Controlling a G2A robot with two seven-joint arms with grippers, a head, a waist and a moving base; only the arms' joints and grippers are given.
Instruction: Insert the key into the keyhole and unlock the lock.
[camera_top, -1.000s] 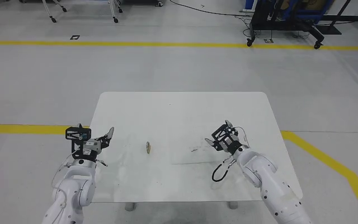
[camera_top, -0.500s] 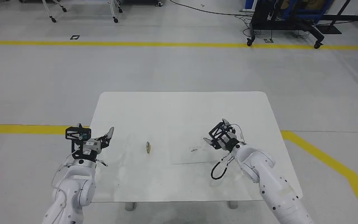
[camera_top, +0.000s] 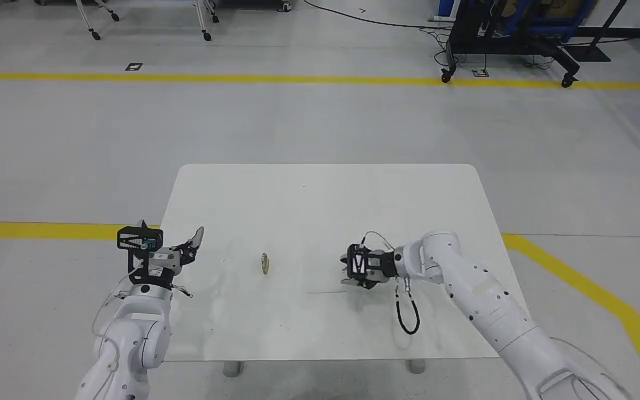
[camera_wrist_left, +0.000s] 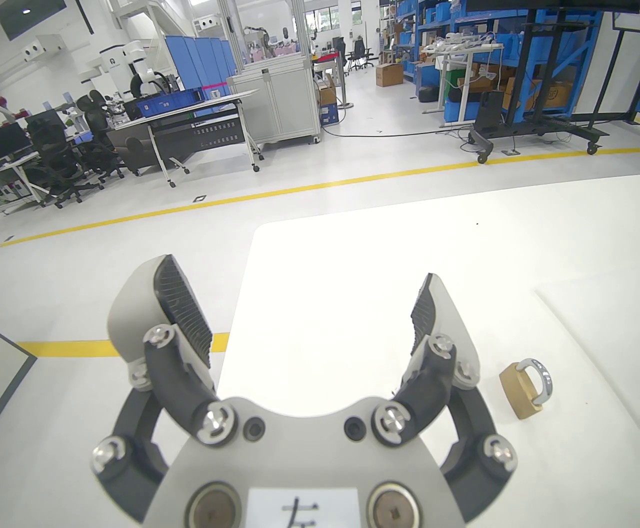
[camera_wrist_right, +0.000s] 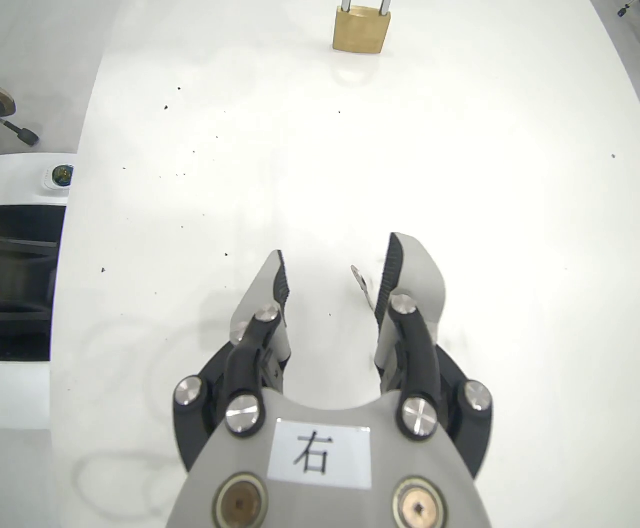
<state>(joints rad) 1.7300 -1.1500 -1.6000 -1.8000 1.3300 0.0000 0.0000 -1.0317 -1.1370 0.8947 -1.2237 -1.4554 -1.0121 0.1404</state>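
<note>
A small brass padlock (camera_top: 264, 263) with a silver shackle lies near the middle of the white table (camera_top: 320, 200); it shows as the padlock (camera_wrist_left: 524, 389) in the left wrist view and the padlock (camera_wrist_right: 361, 27) in the right wrist view. A thin silver key (camera_wrist_right: 363, 288) lies flat on the table, close against the inner side of one finger of my right gripper (camera_wrist_right: 336, 265), which is open and low over the table (camera_top: 350, 267). My left gripper (camera_wrist_left: 300, 305) is open and holds nothing, at the table's left edge (camera_top: 190, 243), well left of the padlock.
A black cable (camera_top: 405, 310) hangs in a loop from the right arm over the table's front part. Small dark specks dot the tabletop (camera_wrist_right: 175, 175). Beyond the table lie bare floor and a yellow line (camera_top: 300, 78).
The right arm has swung left and lowered, turning its gripper toward the padlock so the key now lies between its fingers. The left arm and the padlock have not moved.
</note>
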